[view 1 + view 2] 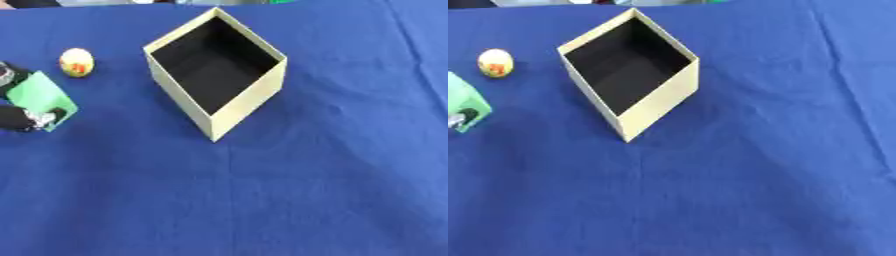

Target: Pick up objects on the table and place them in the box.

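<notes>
Apparently light and stiff, the flat green cardboard-like block point(39, 98) sits at the blue-clothed tabletop's point(289, 190) left edge, left robot hand point(24, 119) pinching its lower edge.

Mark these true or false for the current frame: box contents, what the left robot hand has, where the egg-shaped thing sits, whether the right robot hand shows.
1. The box is open-topped with nothing visible inside. True.
2. The left robot hand holds a red block. False: its fingers are curled round a green block, at the left edge.
3. The pale egg-shaped object lies inside the box. False: it sits on the blue tablecloth, left of the box and apart from it.
4. The right robot hand appears in neither view. True.
5. The green block is already in the box. False: it is left of the box, in the robot hand.
</notes>
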{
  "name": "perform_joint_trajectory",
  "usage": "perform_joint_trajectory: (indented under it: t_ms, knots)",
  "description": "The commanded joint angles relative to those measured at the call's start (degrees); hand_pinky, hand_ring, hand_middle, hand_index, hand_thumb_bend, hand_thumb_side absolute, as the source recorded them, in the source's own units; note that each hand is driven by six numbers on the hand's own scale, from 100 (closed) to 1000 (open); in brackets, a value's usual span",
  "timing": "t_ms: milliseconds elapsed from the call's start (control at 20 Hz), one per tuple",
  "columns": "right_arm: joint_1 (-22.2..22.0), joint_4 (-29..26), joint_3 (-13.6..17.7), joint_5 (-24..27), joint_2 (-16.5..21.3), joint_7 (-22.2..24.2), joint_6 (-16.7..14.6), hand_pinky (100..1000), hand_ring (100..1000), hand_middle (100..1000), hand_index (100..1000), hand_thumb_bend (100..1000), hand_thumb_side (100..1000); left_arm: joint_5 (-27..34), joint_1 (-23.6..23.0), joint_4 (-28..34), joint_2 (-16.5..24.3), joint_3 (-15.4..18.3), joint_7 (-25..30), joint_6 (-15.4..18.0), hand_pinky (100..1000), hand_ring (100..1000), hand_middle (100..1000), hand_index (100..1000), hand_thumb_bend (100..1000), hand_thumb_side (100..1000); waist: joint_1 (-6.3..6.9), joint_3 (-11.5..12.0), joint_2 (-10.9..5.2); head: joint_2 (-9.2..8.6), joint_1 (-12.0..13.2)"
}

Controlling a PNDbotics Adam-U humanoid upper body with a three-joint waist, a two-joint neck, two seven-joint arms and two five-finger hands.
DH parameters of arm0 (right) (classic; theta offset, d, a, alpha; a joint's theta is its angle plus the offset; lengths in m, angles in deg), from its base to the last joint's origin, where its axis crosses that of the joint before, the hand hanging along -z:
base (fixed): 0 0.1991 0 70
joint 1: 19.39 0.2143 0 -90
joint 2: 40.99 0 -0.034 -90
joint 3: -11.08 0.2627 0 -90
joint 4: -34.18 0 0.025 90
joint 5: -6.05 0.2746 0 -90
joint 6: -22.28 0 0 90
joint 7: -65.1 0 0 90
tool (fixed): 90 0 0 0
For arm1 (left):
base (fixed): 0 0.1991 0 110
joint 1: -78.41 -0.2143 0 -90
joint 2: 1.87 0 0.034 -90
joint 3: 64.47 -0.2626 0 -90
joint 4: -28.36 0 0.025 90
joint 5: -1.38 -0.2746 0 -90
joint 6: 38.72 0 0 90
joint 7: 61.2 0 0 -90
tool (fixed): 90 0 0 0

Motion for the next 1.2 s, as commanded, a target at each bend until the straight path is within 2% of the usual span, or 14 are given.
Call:
perform_joint_trajectory:
  t_ms: [50, 300, 650, 900, 1200]
  knots:
    - [0.8, -0.4, 0.1, -0.4, 0.9, 0.3, -0.2, 793, 617, 607, 807, 100, 798, -0.6, 2.8, 1.5, 2.2, 0.7, 0.1, 0.6, 647, 559, 486, 655, 100, 370, 0.11, -0.1, -1.69, -0.13, -0.8]
    - [1.4, -0.3, -0.4, -0.8, 0.4, 0.8, -0.3, 794, 619, 608, 807, 100, 795, 0.2, 10.0, 0.9, -0.6, -0.4, 1.5, 1.6, 644, 548, 479, 652, 100, 379, 0.22, -0.6, -2.29, 0.57, -2.1]
    - [1.8, -0.3, -0.8, -1.2, -0.4, 1.2, -0.5, 794, 620, 608, 806, 100, 792, 2.3, 19.9, -1.9, -8.1, -2.4, 2.0, 2.7, 641, 529, 468, 647, 100, 486, 0.19, -1.5, -2.84, 0.62, -2.7]
    - [2.3, -0.4, -1.1, -1.4, -0.9, 1.5, -0.5, 794, 620, 608, 806, 100, 792, 1.9, 24.7, -7.0, -13.1, -4.1, 1.8, 6.2, 647, 539, 479, 654, 100, 494, 0.29, -2.1, -2.69, 0.14, -2.1]
    - [2.8, -0.4, -1.3, -1.2, -1.2, 1.6, -0.5, 794, 619, 607, 807, 100, 794, 1.9, 29.0, -13.1, -18.8, -5.4, 2.4, 11.0, 666, 564, 503, 669, 100, 545, 0.40, -2.9, -2.07, -0.45, -1.6]
